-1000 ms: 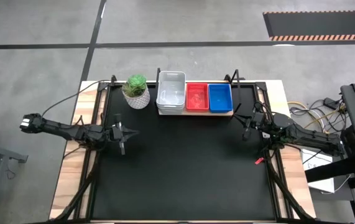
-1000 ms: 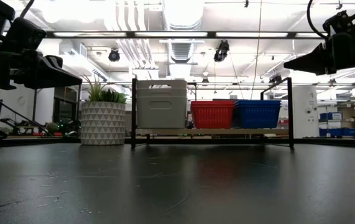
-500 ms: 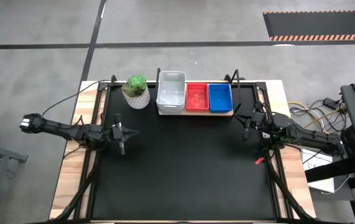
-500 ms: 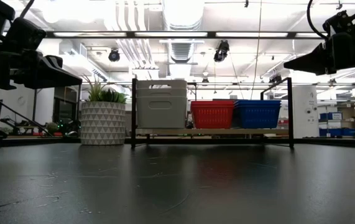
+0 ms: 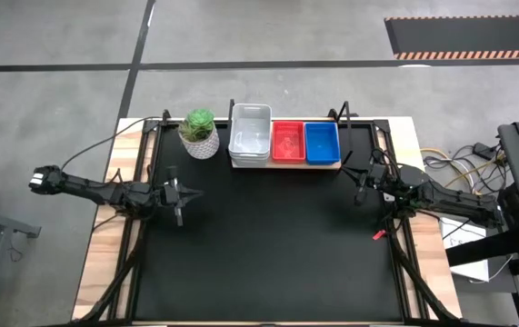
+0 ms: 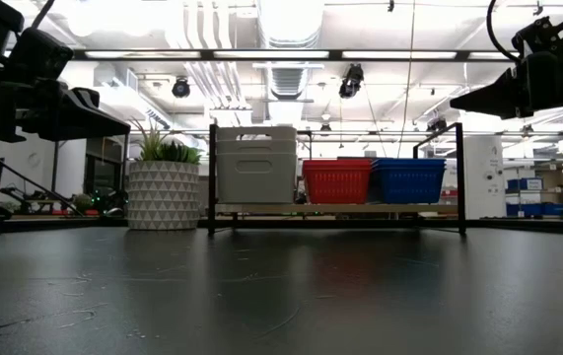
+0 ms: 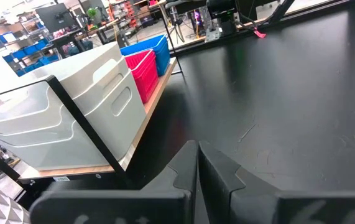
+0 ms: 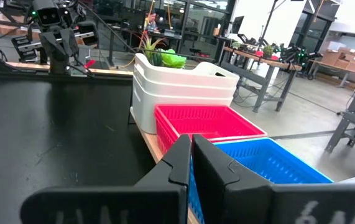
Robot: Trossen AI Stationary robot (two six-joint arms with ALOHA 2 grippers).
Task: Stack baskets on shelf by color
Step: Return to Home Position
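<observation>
Black table with a shelf along its far edge.
The black table [image 5: 268, 245] carried a light wooden shelf [image 6: 335, 209] on a thin black frame at its far edge, and a white patterned plant pot [image 5: 199, 136] stood just beside the shelf's left end. On the shelf board sat three stacks side by side: white baskets [image 5: 250, 136] at the left, red baskets [image 5: 287, 142] in the middle, blue baskets [image 5: 322, 142] at the right. A small red object [image 5: 378, 234] lay near the table's right edge.

Open tabletop [image 5: 268, 245] in front of shelf [image 6: 335, 208]; on shelf, side by side, white baskets [image 5: 250, 136], red baskets [image 5: 287, 142], blue baskets [image 5: 322, 143]; plant pot [image 5: 199, 134] just beside shelf.
</observation>
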